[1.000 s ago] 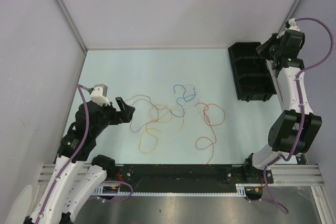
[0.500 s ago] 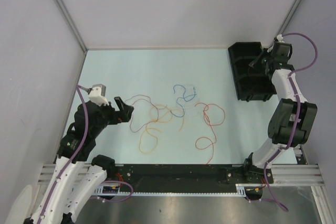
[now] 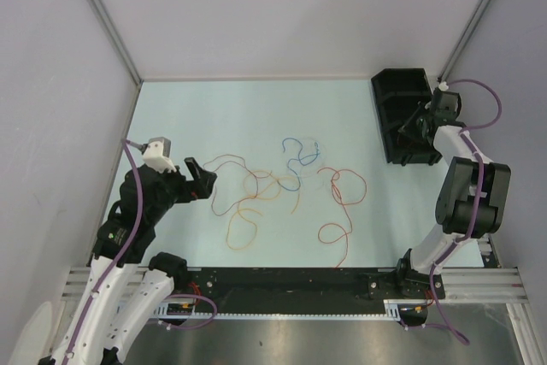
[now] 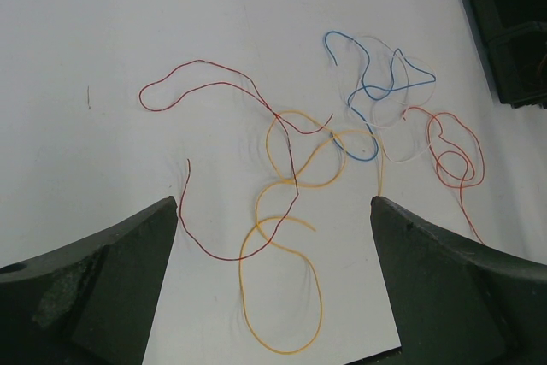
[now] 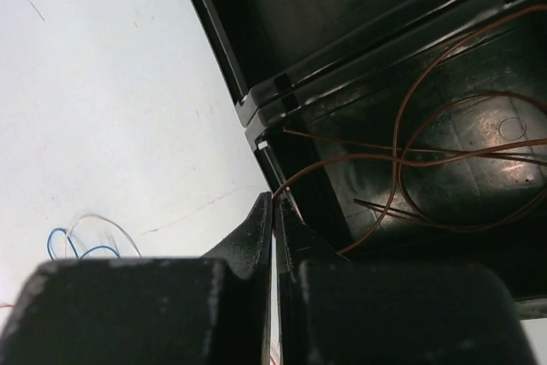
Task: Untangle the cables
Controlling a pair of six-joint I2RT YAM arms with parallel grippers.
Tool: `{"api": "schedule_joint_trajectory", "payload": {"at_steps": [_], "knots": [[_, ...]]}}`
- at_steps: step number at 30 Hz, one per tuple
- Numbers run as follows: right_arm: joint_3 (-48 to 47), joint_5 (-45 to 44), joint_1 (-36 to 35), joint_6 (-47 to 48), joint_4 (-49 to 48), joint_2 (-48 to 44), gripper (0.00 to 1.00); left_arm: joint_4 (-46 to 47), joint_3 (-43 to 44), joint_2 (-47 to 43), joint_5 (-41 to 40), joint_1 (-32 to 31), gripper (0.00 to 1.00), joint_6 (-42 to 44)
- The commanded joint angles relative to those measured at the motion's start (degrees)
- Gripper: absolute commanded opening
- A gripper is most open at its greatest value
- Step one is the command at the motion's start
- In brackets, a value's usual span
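right tool [image 5: 274, 203] has sunk to the bin [image 5: 224, 36], clamping a brown cable [image 5: 410, 156] for stowing; left tool [image 4: 273, 204] gapes empty.

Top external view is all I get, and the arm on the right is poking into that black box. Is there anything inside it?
Observer: Yes. The right wrist view shows a thin brown cable lying in loops in one compartment of the black tray.
Visitor: Is the robot holding it?
Observer: It seems so. The right hand has its fingers shut, and one end of the cable runs in between their tips.
Visitor: In the tangle I can make out red, orange and blue. Any others?
Observer: One more. The left wrist view shows a pale white cable looping beside the blue cable.
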State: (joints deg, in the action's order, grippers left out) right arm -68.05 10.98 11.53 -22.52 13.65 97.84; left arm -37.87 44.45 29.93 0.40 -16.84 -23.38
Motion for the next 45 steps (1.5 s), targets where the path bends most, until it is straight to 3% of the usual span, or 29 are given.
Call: {"api": "schedule_joint_trajectory", "payload": {"at_steps": [1,5,6,9,10,20,23,31,36,39,45], "knots": [[-0.6,-3.5,0.2,-1.4,-3.4,-0.4,0.0,1.1,0.0,-0.5,0.5,0.6,1.0,1.3],[-1.2,-8.0,0.0,-1.9,-0.4,-1.5,0.23,1.1,0.0,-0.5,0.5,0.7,1.0,1.3],[-1.5,-8.4,0.0,-1.9,0.1,-1.8,0.34,1.2,0.0,-0.4,0.5,0.7,1.0,1.3],[-2.6,-10.3,-0.1,-2.1,2.3,-3.8,0.51,1.2,0.0,-0.5,0.6,0.7,1.0,1.3],[-3.2,-10.5,0.0,-2.1,2.5,-4.4,0.53,1.1,0.0,-0.5,0.5,0.7,1.0,1.3],[-9.4,-14.7,-1.7,-3.1,12.6,-11.9,0.62,0.9,-0.1,-0.2,-0.1,0.8,1.0,1.0],[-9.3,-16.0,-5.3,-2.9,15.6,-14.3,0.63,1.1,-0.2,0.7,-0.1,0.7,1.0,1.0],[-7.4,-21.9,-28.4,-1.1,20.2,-15.4,0.62,0.3,-0.1,7.9,-0.2,-0.1,0.91,-1.5],[-3.1,-19.6,-34.7,-3.4,19.7,-17.2,0.62,3.1,-2.4,10.1,-4.2,-8.1,0.88,-6.7],[-1.1,-20.6,-38.9,-3.8,19.9,-18.0,0.62,5.8,-3.3,14.3,-6.6,-14.2,0.86,-8.1],[2.6,-20.6,-41.8,-4.2,20.6,-20.4,0.62,13.3,-3.9,26.0,-8.8,-20.2,0.82,-8.5]]}}
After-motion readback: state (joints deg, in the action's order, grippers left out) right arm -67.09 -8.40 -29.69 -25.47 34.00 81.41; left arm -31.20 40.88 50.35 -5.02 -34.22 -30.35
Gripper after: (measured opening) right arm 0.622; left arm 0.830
